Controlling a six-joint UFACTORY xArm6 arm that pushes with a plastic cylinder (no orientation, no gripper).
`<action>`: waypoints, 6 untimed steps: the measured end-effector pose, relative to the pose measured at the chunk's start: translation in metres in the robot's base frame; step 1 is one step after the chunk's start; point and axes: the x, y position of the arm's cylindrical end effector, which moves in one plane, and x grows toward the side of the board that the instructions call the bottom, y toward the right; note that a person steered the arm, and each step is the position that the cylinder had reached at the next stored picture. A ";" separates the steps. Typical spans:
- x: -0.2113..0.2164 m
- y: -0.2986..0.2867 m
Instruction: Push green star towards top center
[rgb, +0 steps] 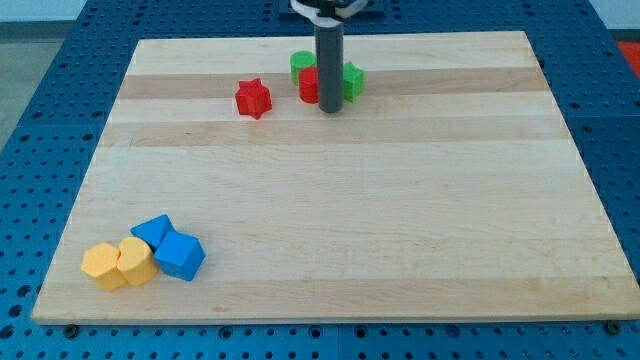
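Down at the near-left corner of the wooden board (400, 250) sits a huddle of four: two yellow blocks (104, 267) (137, 261) touching each other, with a blue block (180, 256) pressed against them and a second blue block (152, 231) just behind it. None of them matter right now.

All the action is far up the board from that huddle, near the top edge. A red star (254, 98) stands alone, and to the view's right of it is a tight knot: a green block (303, 66), a red block (311, 84) touching it, and the green star (350, 80), partly hidden behind the rod. My tip (331, 108) is planted just in front of that knot, between the red block and the green star, on their near side. No jaws on this rod, so it grips nothing; it only leans and pushes.

By my reckoning the push is in its closing stretch, since the green star already sits close to top centre. Any further nudge calls for a short, careful stroke away from the camera, kept on the star's side so the red block isn't dragged along.
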 end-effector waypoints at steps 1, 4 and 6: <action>-0.007 0.032; -0.034 0.003; -0.020 0.016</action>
